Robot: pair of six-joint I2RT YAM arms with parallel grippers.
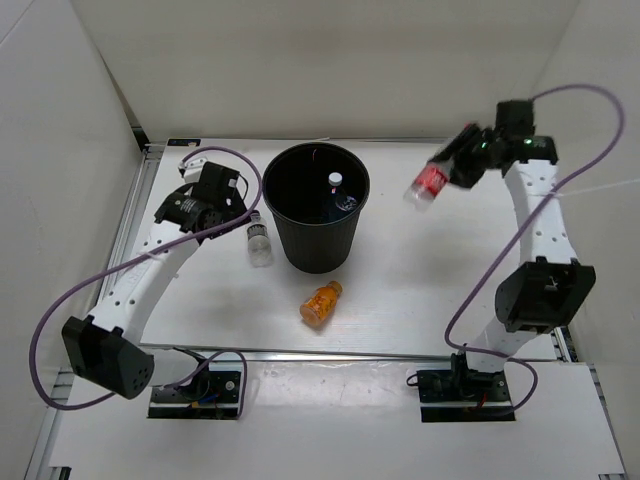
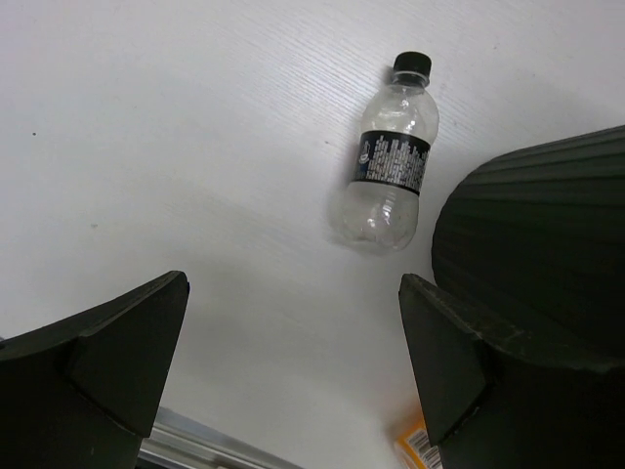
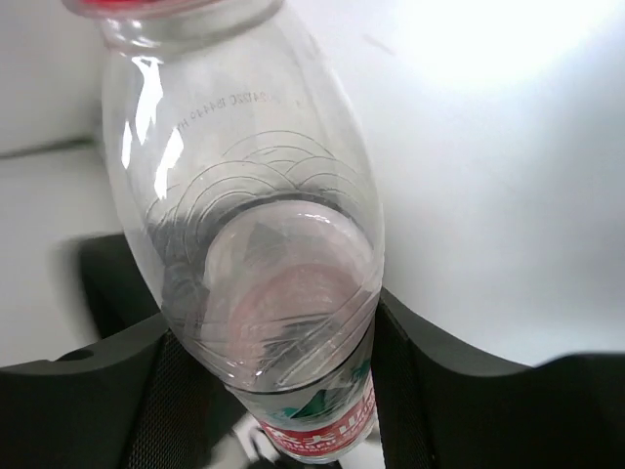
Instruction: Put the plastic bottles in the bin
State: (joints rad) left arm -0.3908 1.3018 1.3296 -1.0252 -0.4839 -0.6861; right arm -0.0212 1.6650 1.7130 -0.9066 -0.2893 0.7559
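The black bin (image 1: 317,208) stands at the table's middle back, with a blue-labelled bottle (image 1: 338,196) inside. My right gripper (image 1: 452,168) is shut on the red-labelled bottle (image 1: 430,184), held in the air to the right of the bin; in the right wrist view the bottle (image 3: 264,244) fills the space between the jaws. My left gripper (image 1: 232,200) is open and empty, left of the bin. The black-capped clear bottle (image 1: 259,240) lies on the table just left of the bin and shows in the left wrist view (image 2: 388,161) beside the bin wall (image 2: 537,225). The stubby orange bottle (image 1: 321,303) lies in front of the bin.
White walls enclose the table on the left, back and right. A metal rail (image 1: 340,352) runs along the near table edge. Purple cables loop from both arms.
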